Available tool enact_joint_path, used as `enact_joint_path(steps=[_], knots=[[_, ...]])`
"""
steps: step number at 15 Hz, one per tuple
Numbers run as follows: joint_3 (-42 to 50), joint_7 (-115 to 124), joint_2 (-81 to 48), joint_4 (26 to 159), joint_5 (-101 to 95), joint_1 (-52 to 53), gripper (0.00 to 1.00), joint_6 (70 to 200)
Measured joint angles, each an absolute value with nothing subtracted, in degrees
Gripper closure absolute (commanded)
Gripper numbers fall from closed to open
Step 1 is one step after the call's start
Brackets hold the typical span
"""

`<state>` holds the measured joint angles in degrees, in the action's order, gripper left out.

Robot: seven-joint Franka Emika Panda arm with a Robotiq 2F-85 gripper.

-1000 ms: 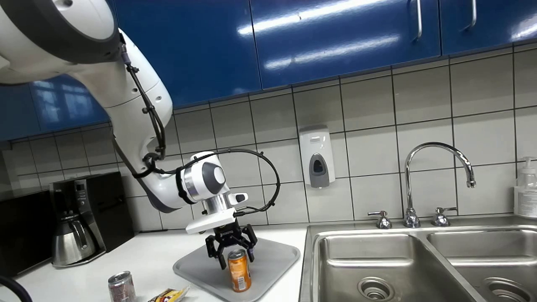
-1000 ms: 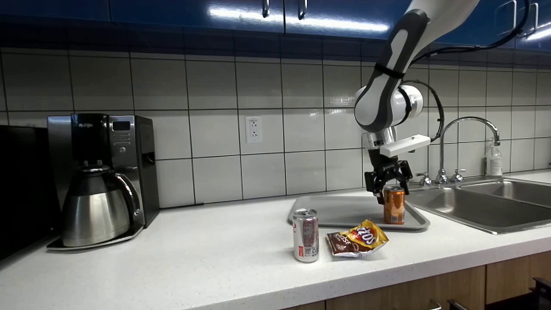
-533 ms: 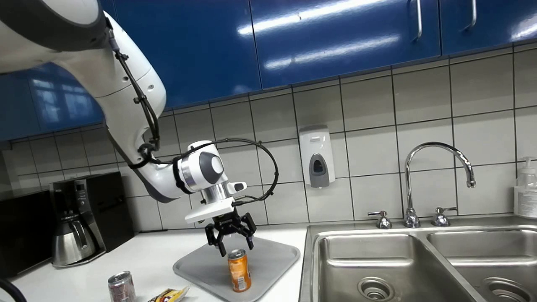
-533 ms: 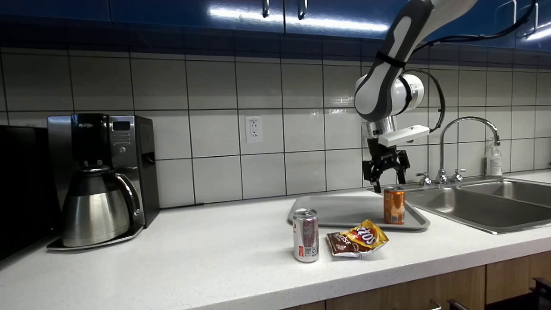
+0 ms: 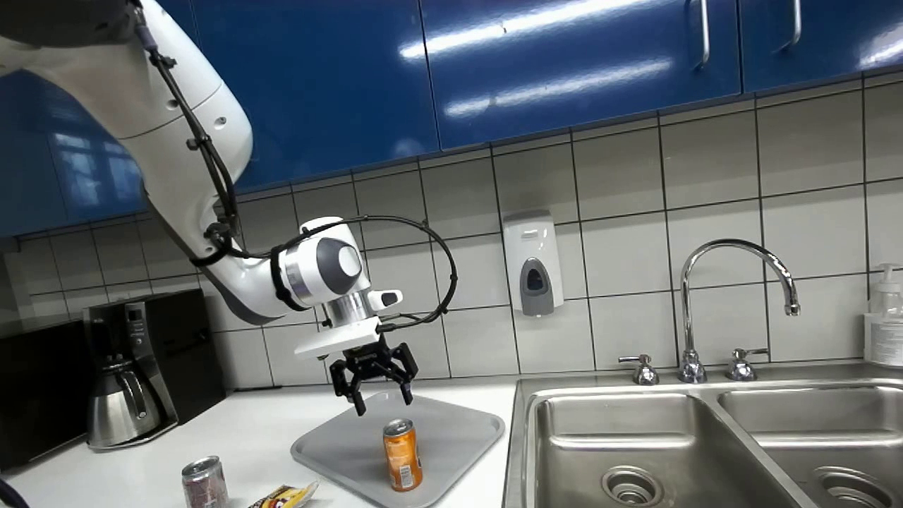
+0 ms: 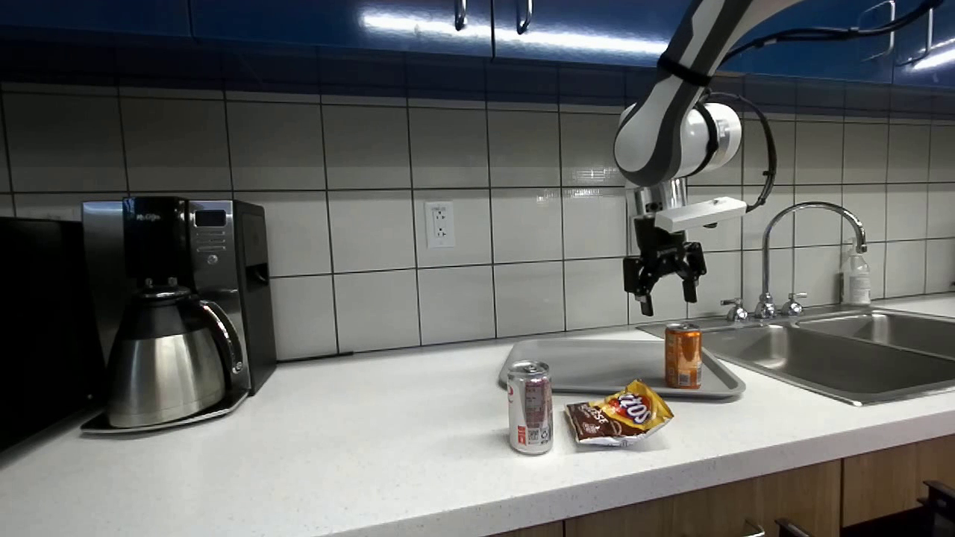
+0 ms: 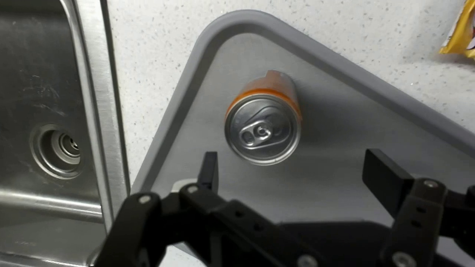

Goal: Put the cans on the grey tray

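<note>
Towards six o'clock from parted jaws, the orange can [image 6: 683, 356] is borne by the grey tray [image 6: 589, 363]; towards eight, the silver can [image 6: 530, 408] by the worktop [image 6: 336, 447].

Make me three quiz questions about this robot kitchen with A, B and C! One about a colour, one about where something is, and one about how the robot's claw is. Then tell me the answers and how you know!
1. What colour is the can on the grey tray?
A. Blue
B. Orange
C. Green

2. Where does the silver can stand?
A. On the counter beside the snack bag
B. On the grey tray
C. In the sink

3. How is the gripper?
A. Shut on the silver can
B. Shut, holding nothing
C. Open, holding nothing

1: B, as its side looks orange in both exterior views.
2: A, as its base is on the white counter, off the grey tray.
3: C, as its fingers stand apart with nothing gripped between them.
</note>
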<state>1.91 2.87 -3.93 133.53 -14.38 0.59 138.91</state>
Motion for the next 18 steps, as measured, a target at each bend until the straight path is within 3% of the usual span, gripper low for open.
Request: enact_joint_path(steps=[18], knots=[[-2.0,-3.7,11.3,145.8,-9.4,4.8,0.00,138.9]])
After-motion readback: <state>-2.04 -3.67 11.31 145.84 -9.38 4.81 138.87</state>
